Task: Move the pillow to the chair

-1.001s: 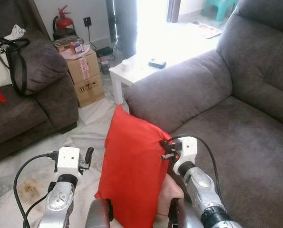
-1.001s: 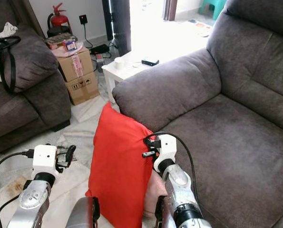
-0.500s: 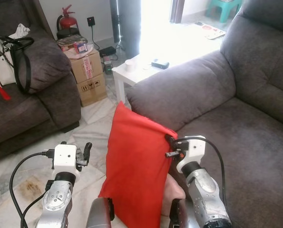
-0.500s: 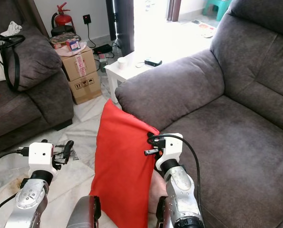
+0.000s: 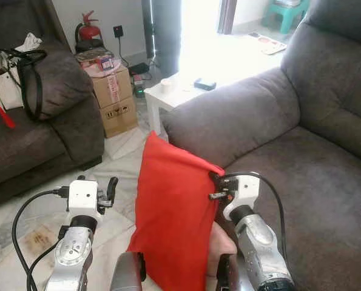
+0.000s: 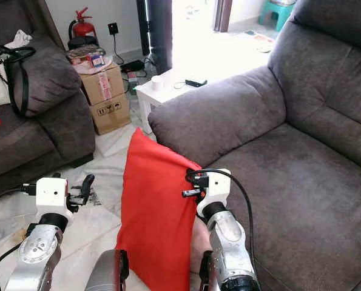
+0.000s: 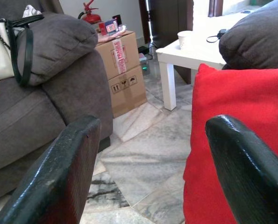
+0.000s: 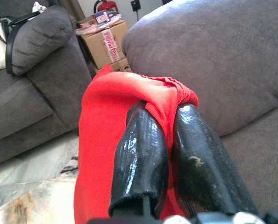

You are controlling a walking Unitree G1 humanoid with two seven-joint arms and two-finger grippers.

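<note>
1. A home living room: two grey sofas [image 5: 301, 121] [image 5: 40, 121] face a marble floor [image 5: 116, 157].
2. A white side table [image 5: 186, 91], cardboard boxes [image 5: 113, 97] and a handbag [image 5: 7, 85] sit around.

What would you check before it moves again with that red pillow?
1. Right end effector pinching the pillow corner: ok.
2. Pillow hanging free of the floor: cannot tell, its bottom is hidden.
3. Left end effector open and free, beside the pillow: ok.
4. Chair seat bare for the pillow: ok.
5. Chair armrest close behind the pillow, may snag: not ok.
</note>
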